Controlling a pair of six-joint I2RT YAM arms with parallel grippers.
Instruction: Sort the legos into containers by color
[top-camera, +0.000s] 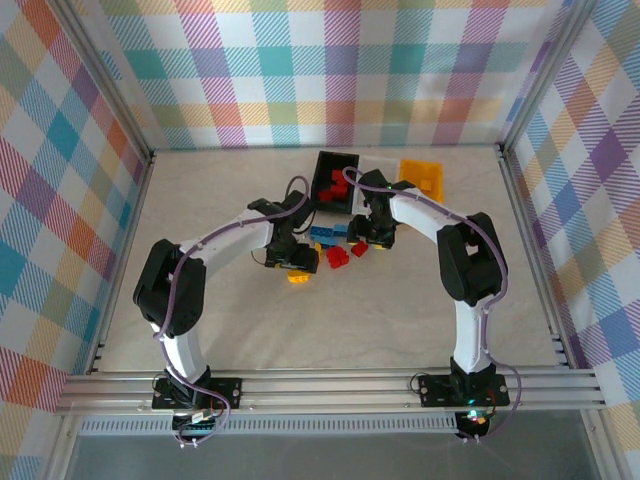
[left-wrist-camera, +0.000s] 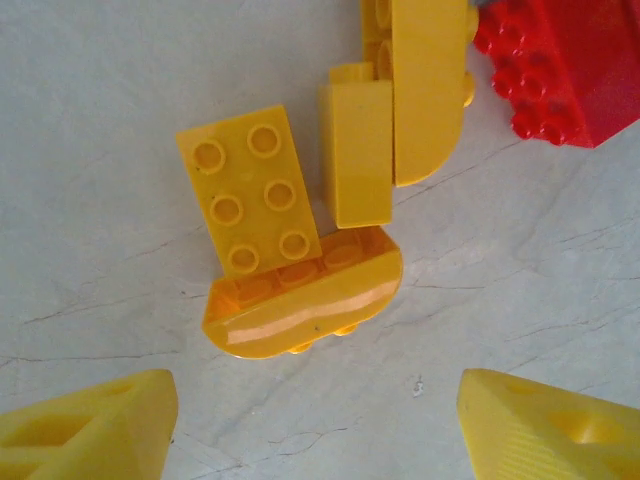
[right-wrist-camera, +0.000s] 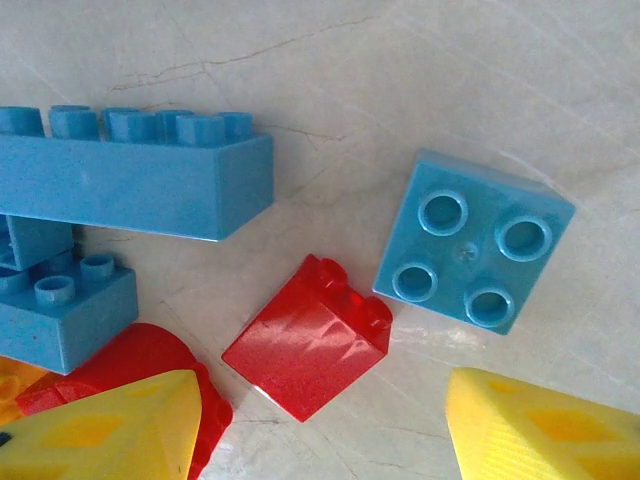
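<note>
From above, my left pincer and right pincer hang over the legos. Just beyond them are a black bin, what seems a white bin and an orange bin.

Left wrist: my fingers stand apart, gripping nothing, with yellow bricks ahead between them.

Right wrist: my fingers gape empty. A red brick lies just ahead, with blue bricks beyond.

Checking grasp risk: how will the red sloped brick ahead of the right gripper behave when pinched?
The red sloped brick looks like rigid, light plastic. Its glossy slanted face may let a grip slip, twisting it out. Flat-sided, it would probably skid on the smooth table, not roll.
</note>
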